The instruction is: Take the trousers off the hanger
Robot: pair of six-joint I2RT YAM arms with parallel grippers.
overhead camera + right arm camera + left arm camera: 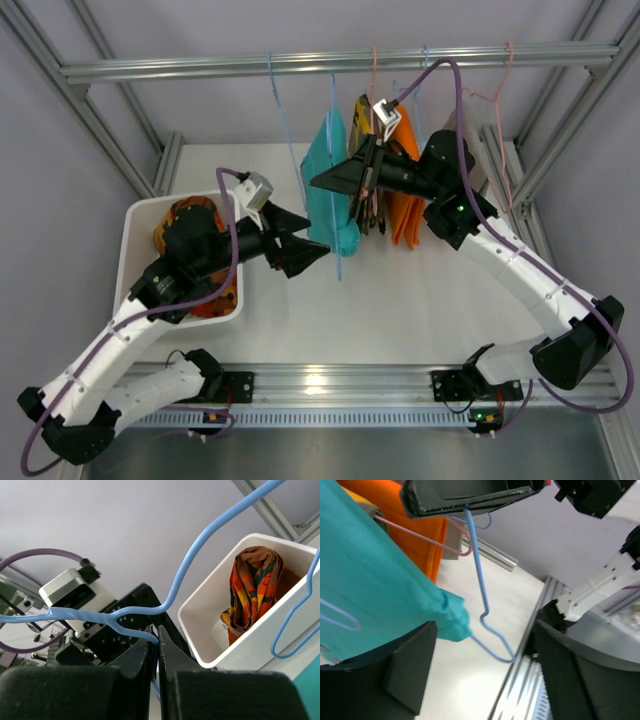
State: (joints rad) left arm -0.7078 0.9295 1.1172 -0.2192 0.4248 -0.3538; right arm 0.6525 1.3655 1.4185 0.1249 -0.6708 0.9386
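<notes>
At the bottom edge of the top view the left arm (130, 330) and right arm (520, 270) rise from their bases and reach up the frame over the counter (420, 300). Left of centre stands a white bin (127, 255), partly hidden by the left arm, with the patterned trousers (185, 215) bunched inside.

Just past the bin, near the middle of the frame, the left fingers (315, 243) are spread wide. In the left wrist view the bottom corner of the teal trousers (375, 590) hangs by the finger at lower left. Whether cloth and finger touch cannot be told. In the top view the teal trousers hang at the centre, below the bar (200, 68).

A little higher in the frame, the right fingers (156, 636) are pressed together on the wire of a blue hanger (190, 565), overlapping the upper part of the teal cloth. To their right, orange cloth (405, 215) hangs from other hangers. The bar crosses the top of the frame with hanger hooks over it.
</notes>
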